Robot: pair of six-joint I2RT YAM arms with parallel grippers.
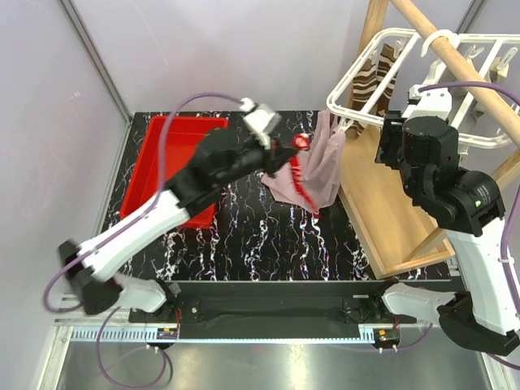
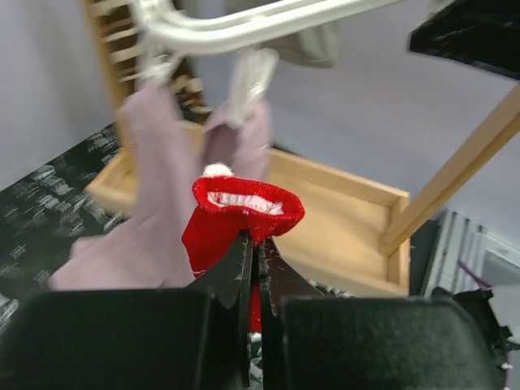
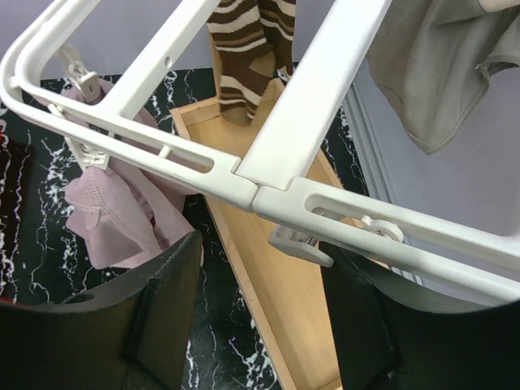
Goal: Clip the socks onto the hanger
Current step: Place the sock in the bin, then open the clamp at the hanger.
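1. Two robot arms reach over a black marbled bench [image 1: 268, 236], and a red tub [image 1: 166, 162] sits on its left side.
2. The left fingers [image 2: 255, 258] are closed on a red sock [image 2: 236, 215]. They pinch it just below the cuff and hold it up in the air, near the hanger's front left corner.
3. The hanger [image 1: 361, 85] is a white plastic grid frame. It hangs by its hook from a wooden pole [image 1: 467, 69] on the right, above a wooden tray [image 1: 390, 219].
4. A mauve-pink sock [image 1: 325, 162] dangles from a clip at that corner, just behind the red sock.
5. A brown-and-cream striped sock [image 3: 244, 49] and a beige-grey sock [image 3: 431, 73] hang from farther parts of the frame.
6. The right fingers [image 1: 390, 130] are open and hold nothing. They are raised under a hanger bar, with a free clip [image 3: 299, 242] between them.
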